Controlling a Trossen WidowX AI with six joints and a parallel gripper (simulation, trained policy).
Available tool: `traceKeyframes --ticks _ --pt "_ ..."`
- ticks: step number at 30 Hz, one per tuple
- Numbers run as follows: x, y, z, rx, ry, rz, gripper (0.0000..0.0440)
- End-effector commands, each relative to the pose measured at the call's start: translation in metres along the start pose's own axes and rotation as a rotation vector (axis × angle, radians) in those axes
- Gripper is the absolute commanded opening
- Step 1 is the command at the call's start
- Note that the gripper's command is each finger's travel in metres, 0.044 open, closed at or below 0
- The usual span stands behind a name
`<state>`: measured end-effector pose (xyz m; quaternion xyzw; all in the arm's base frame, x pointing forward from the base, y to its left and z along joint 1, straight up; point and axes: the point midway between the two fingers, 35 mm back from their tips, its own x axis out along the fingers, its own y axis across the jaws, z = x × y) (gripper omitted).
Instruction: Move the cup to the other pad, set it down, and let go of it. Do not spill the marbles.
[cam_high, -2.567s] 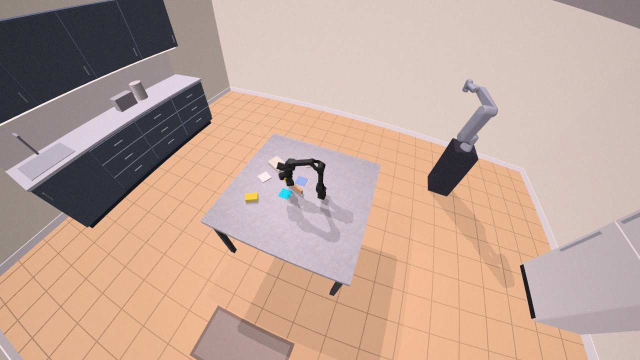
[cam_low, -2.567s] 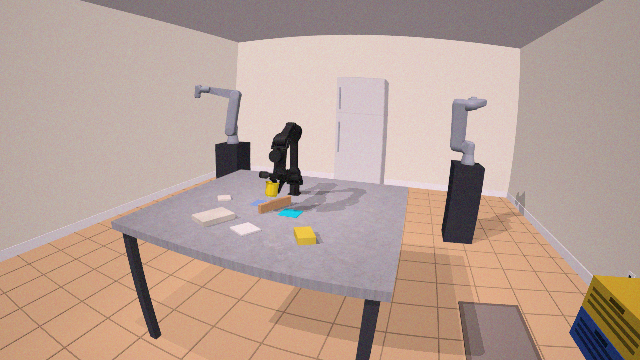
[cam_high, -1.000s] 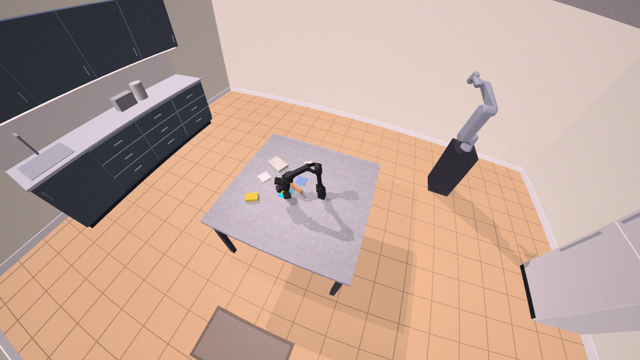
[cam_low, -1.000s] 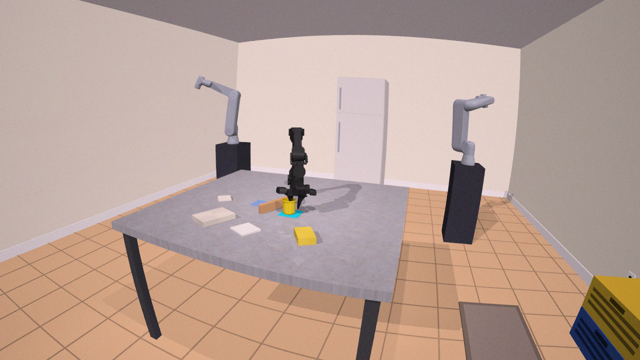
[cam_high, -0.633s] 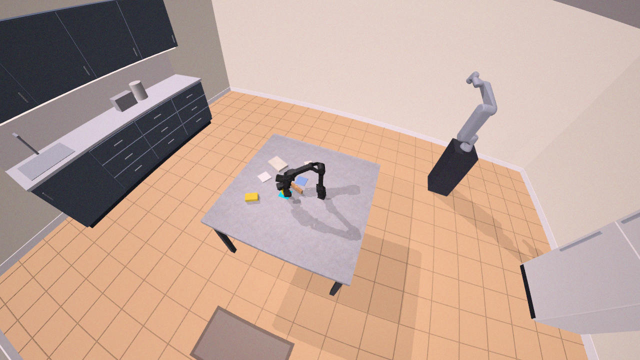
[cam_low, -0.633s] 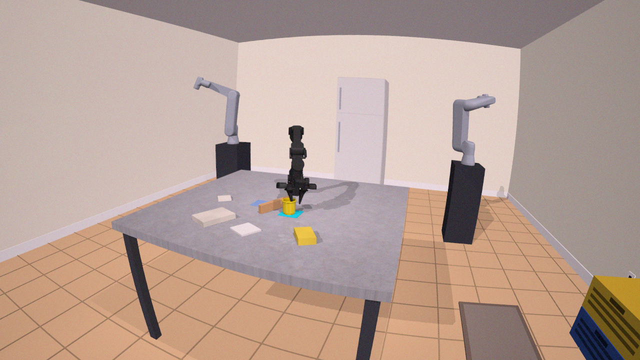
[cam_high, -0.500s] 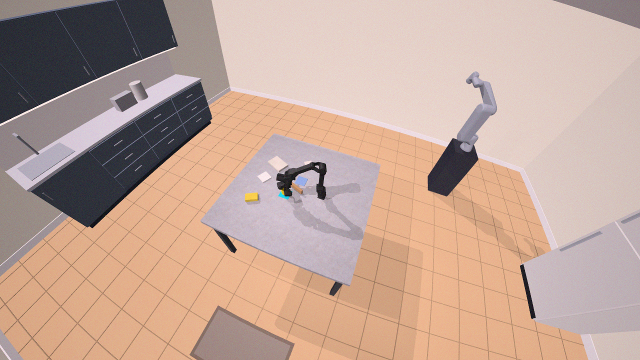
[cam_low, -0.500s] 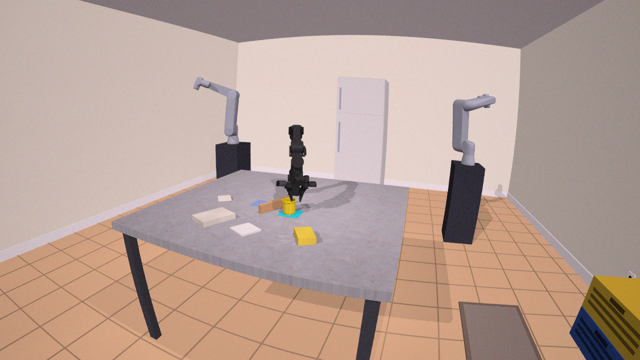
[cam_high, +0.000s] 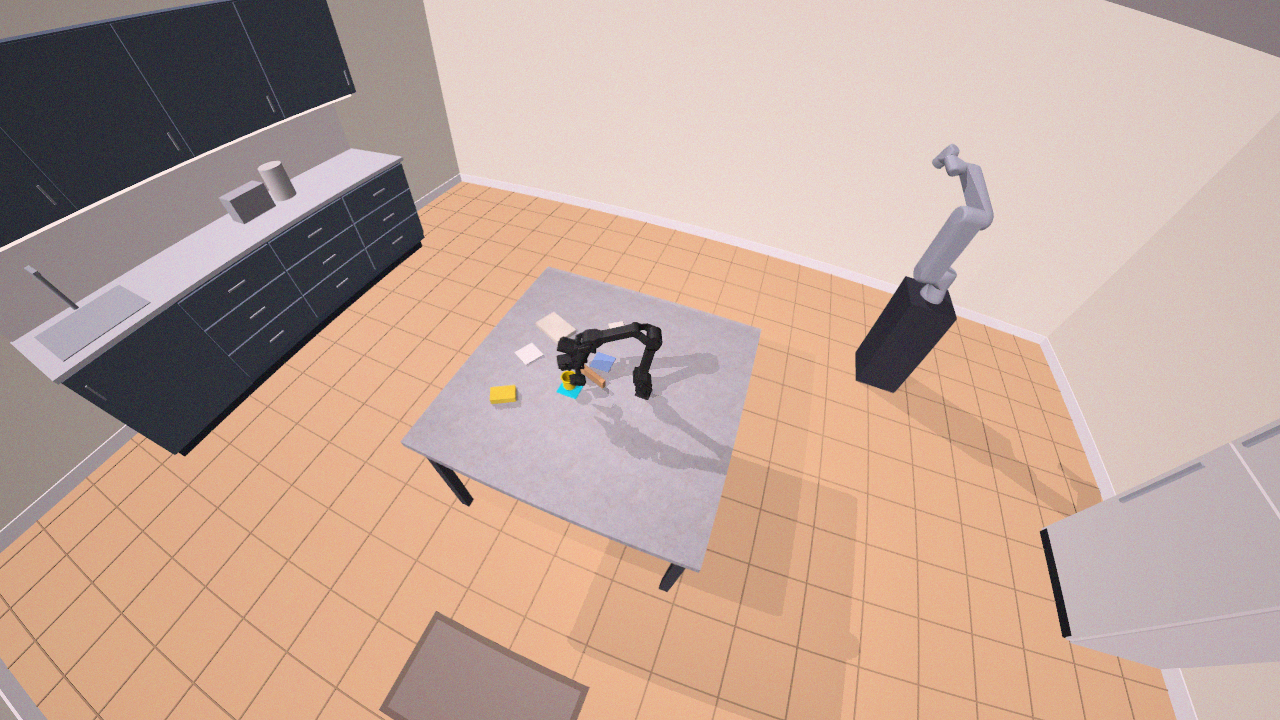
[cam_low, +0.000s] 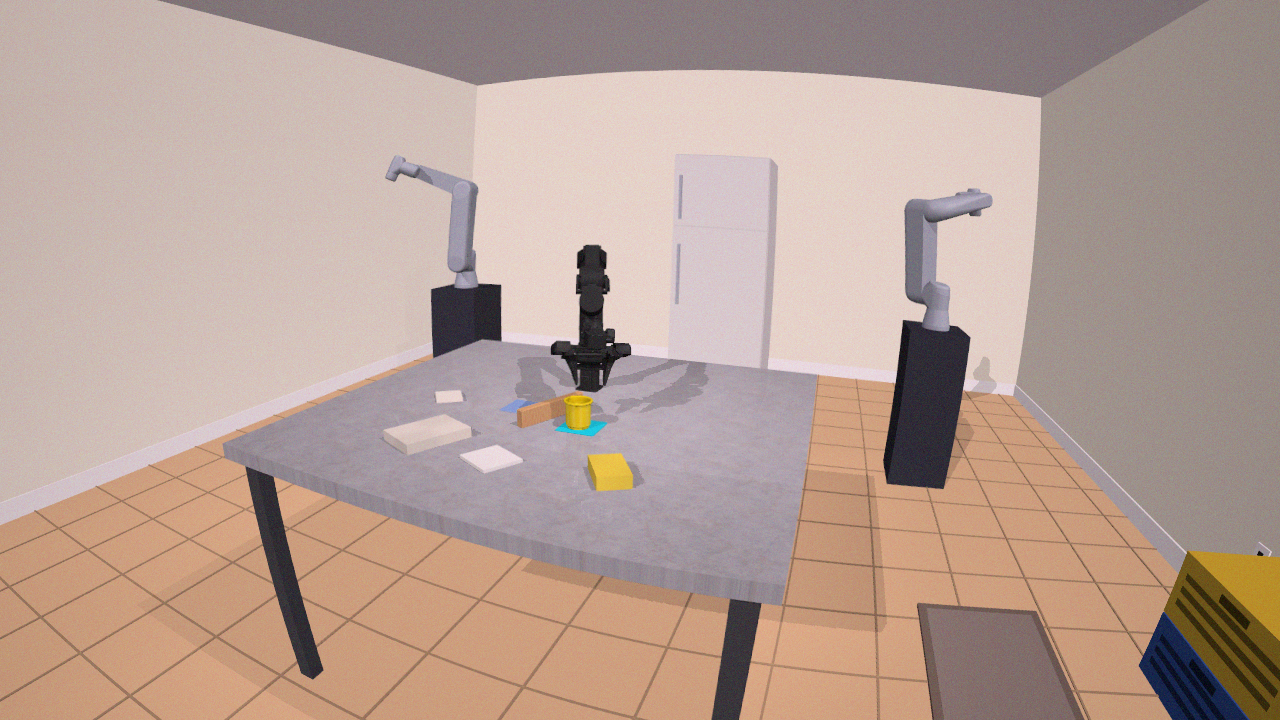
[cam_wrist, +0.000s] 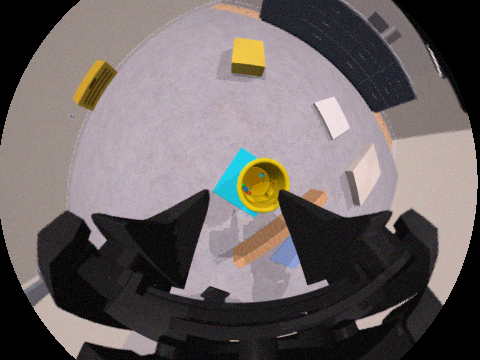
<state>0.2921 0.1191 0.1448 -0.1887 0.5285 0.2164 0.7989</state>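
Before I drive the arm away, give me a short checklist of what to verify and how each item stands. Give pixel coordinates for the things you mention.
- Cup (cam_high: 567, 381) (cam_low: 578, 413) (cam_wrist: 263, 185) upright: ok.
- Cup on the cyan pad (cam_high: 569, 392) (cam_low: 581, 429) (cam_wrist: 231, 179): ok, though off-centre.
- Gripper (cam_high: 572, 365) (cam_low: 589, 383) (cam_wrist: 244, 194) open: ok.
- Marbles (cam_wrist: 246, 189) in the cup: ok for the few visible; whether that is all of them, cannot tell.
- Fingers well clear of the cup's rim: cannot tell; one fingertip overlaps it in the wrist view.

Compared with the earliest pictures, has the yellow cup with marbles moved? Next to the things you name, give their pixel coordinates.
Yes: the yellow round cup (cam_high: 568, 381) (cam_low: 578, 413) (cam_wrist: 263, 185) went over the orange-brown wooden bar (cam_low: 539, 411) (cam_wrist: 260, 242) onto the cyan square pad (cam_high: 567, 392) (cam_low: 581, 430) (cam_wrist: 232, 176).
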Motion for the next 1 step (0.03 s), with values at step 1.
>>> traceKeyframes --ticks 1 --pt "-0.0142 -0.0039 0.0071 0.017 -0.038 -0.004 0.0396"
